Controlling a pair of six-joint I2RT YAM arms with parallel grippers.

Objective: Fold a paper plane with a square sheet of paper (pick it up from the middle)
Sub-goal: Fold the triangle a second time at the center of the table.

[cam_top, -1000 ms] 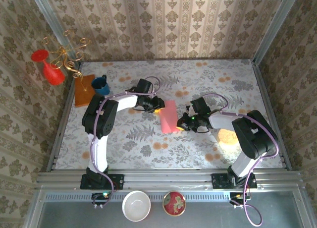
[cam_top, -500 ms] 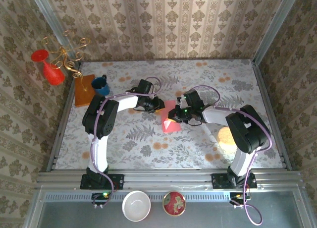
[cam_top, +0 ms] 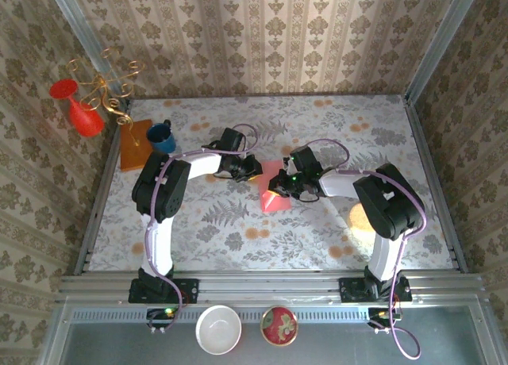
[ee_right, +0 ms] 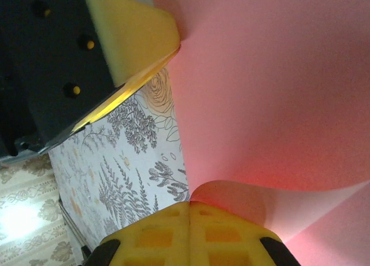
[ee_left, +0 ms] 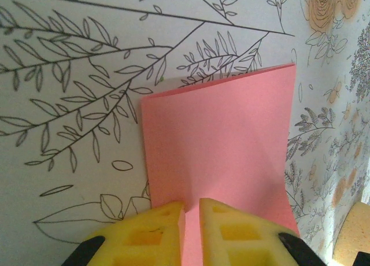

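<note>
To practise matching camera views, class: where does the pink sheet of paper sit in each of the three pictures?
Top external: the pink sheet mid-frame, where the left gripper and the right gripper meet.
Left wrist: sheet centre-right, down to the bottom edge.
Right wrist: sheet across the right and top.
Shared landmark: the left gripper at the sheet's edge.

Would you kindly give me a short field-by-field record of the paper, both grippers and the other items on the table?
Sheet: square sheet of paper, salmon-pink, mid-table, one edge lifted and curling over
Right gripper: shut, pinching the curled edge
Left gripper: fingers nearly together, sheet's edge in the narrow gap; grip uncertain
Far-left corner: blue mug beside orange-brown board
</note>
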